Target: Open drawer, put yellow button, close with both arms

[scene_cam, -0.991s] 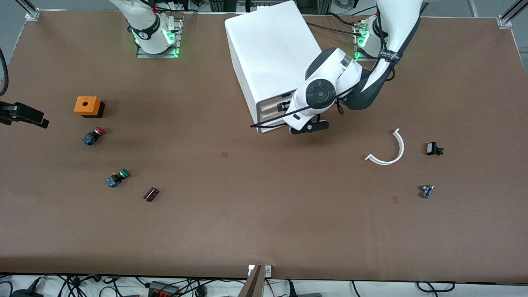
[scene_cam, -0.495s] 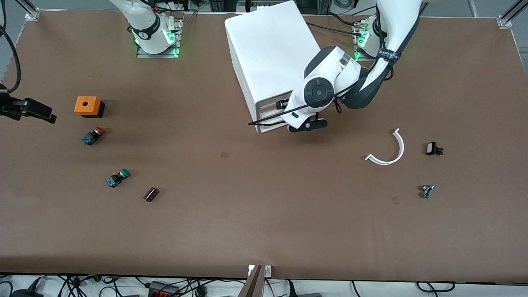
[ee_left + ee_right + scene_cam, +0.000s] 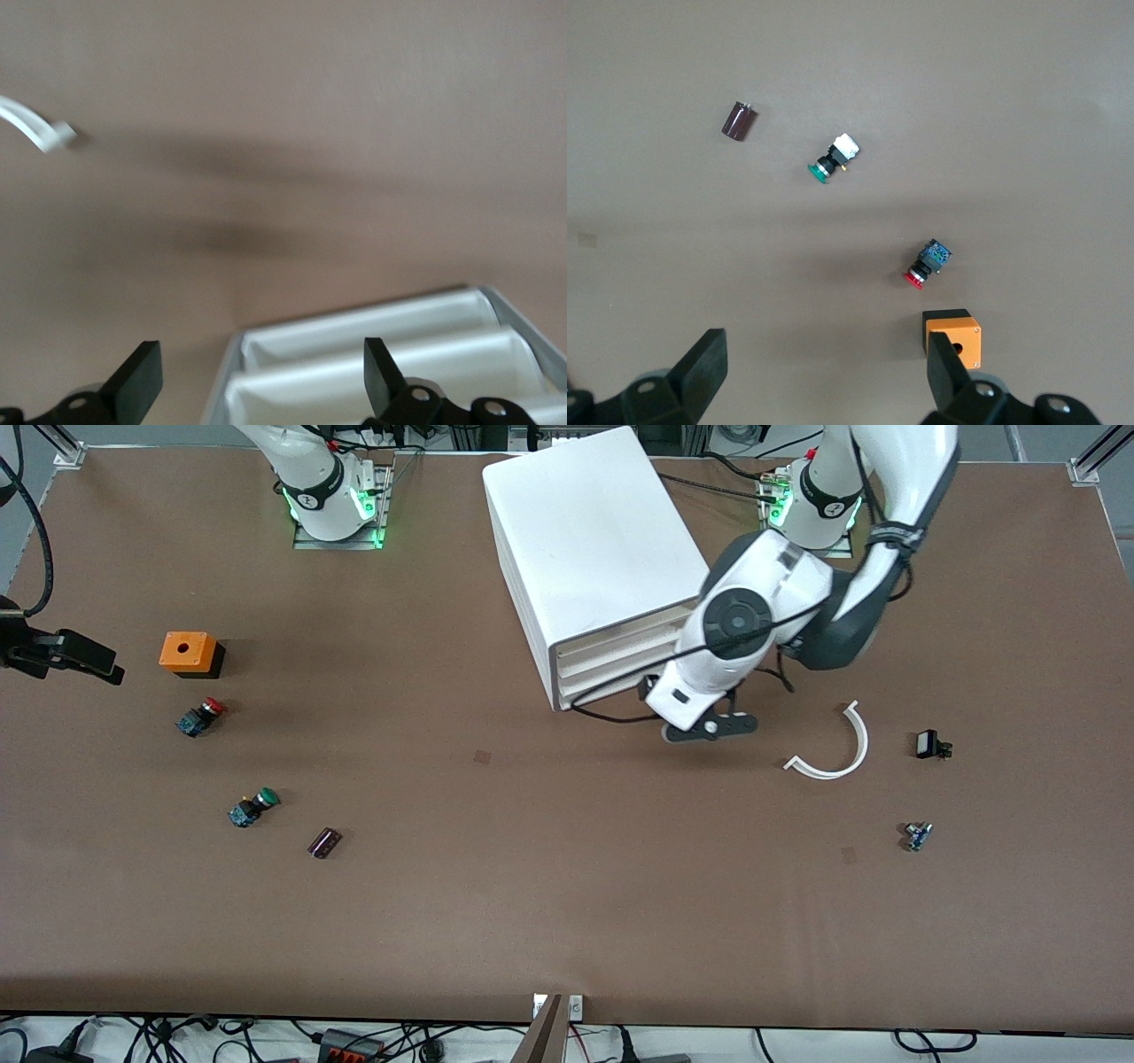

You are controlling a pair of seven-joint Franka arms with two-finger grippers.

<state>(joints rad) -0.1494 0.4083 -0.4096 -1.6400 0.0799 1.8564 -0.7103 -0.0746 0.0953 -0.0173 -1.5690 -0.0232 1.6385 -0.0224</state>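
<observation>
The white cabinet (image 3: 585, 531) stands near the robots' bases. Its uppermost drawer (image 3: 611, 640) looks shut, level with the lower ones. The yellow button is not in view. My left gripper (image 3: 261, 376) is open and empty, in front of the drawer fronts (image 3: 381, 350) and clear of them, toward the left arm's end. In the front view the left hand (image 3: 709, 664) partly hides its fingers. My right gripper (image 3: 97, 666) is open and empty over the table beside the orange box (image 3: 188, 652), which also shows in the right wrist view (image 3: 953, 335).
A red-capped button (image 3: 200, 716), a green-capped button (image 3: 252, 807) and a dark cylinder (image 3: 324, 842) lie toward the right arm's end. A white curved strip (image 3: 837, 746), a small black part (image 3: 930, 745) and a small blue-grey part (image 3: 917, 835) lie toward the left arm's end.
My left hand has drawn back from the cabinet's front toward the left arm's end, uncovering the drawer fronts. The right gripper has shifted a little toward the orange box.
</observation>
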